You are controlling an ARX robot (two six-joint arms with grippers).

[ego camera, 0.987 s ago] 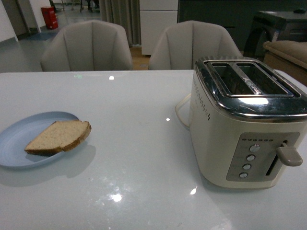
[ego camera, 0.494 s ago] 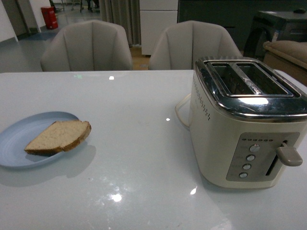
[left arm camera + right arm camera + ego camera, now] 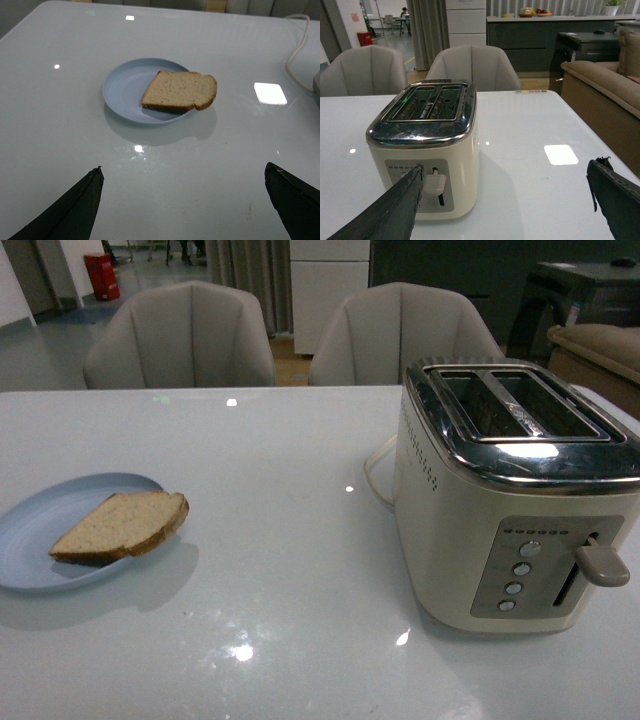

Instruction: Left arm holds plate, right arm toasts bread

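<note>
While the left claw (image 3: 182,169) hangs empty with fingers wide apart in its wrist view, the plate (image 3: 122,92) lies ahead of it, untouched, the bread's (image 3: 180,91) rounded end past the rim. The task looks barely begun, and next this claw needs to close on that rim. The right wrist view shows the right claw (image 3: 505,165) spread too and empty, with the toaster (image 3: 422,150) just ahead, slots vacant. In the front view no arm shows — plate, bread and toaster lie as a second ago.
</note>
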